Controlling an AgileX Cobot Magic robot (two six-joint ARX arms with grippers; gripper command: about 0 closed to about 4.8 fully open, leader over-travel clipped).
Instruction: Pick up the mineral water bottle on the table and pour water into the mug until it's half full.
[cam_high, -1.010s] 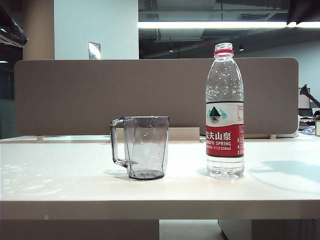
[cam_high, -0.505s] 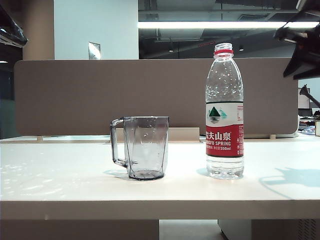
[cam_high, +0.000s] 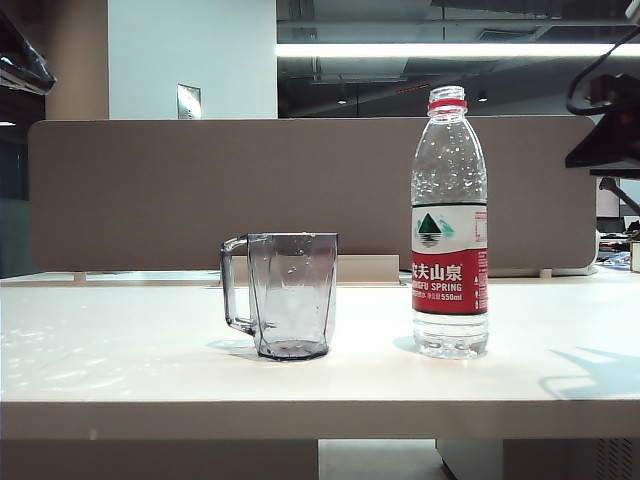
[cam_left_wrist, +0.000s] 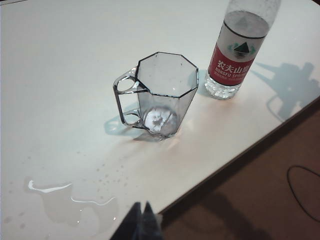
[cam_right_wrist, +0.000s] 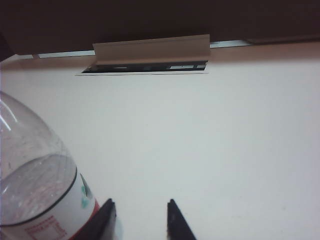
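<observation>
1. The mineral water bottle (cam_high: 450, 225) stands upright right of centre on the table (cam_high: 120, 350).
2. The mug (cam_high: 290, 295) stands apart to its left.
3. The right gripper (cam_right_wrist: 139, 220) hangs beside the bottle, jaws parted, holding nothing.
4. The left gripper (cam_left_wrist: 141, 224) hovers over the table's edge, fingertips together.

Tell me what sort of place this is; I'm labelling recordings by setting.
Probably an open-plan office: a white table backed by a brown desk divider, strip lighting under an exposed ceiling, more desks behind.
</observation>
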